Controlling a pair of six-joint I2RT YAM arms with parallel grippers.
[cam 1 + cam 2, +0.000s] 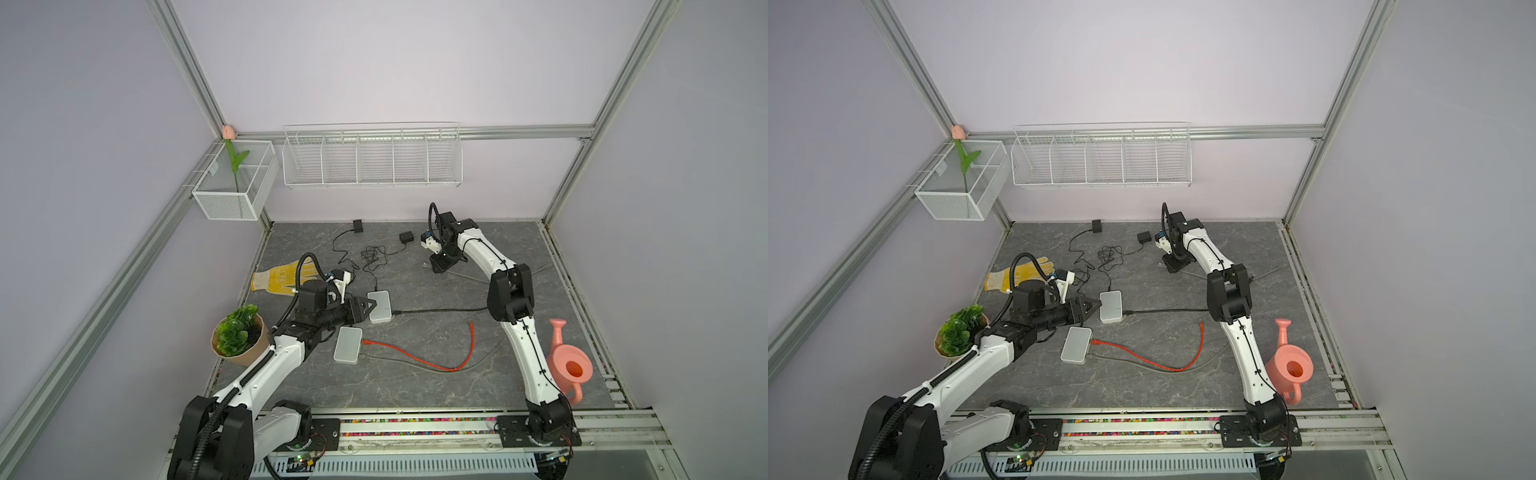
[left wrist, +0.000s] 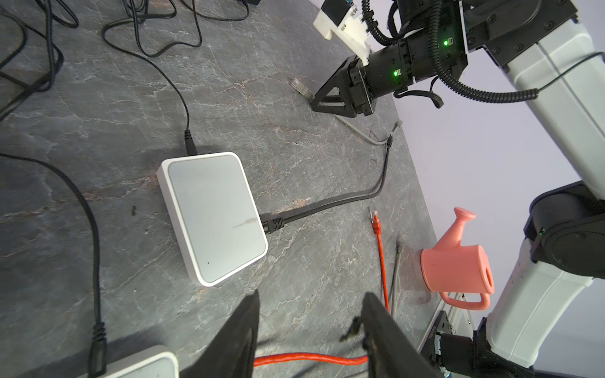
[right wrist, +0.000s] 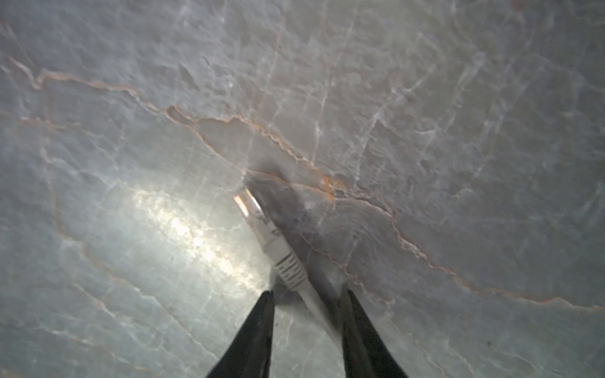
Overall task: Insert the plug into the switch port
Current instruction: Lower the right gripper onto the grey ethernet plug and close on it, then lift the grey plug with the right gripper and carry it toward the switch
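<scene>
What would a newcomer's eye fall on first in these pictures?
Probably the pink watering can at the right edge of the table, and the red Ethernet cable curving across its middle. Farther back, the right gripper hangs low over a grey Ethernet cable, its jaws either side just behind the plug.

nothing readable is showing anywhere. the yellow glove (image 1: 274, 280) lying at ten o'clock on the table (image 1: 415, 374) is carrying a dark mark, too small to make out.
</scene>
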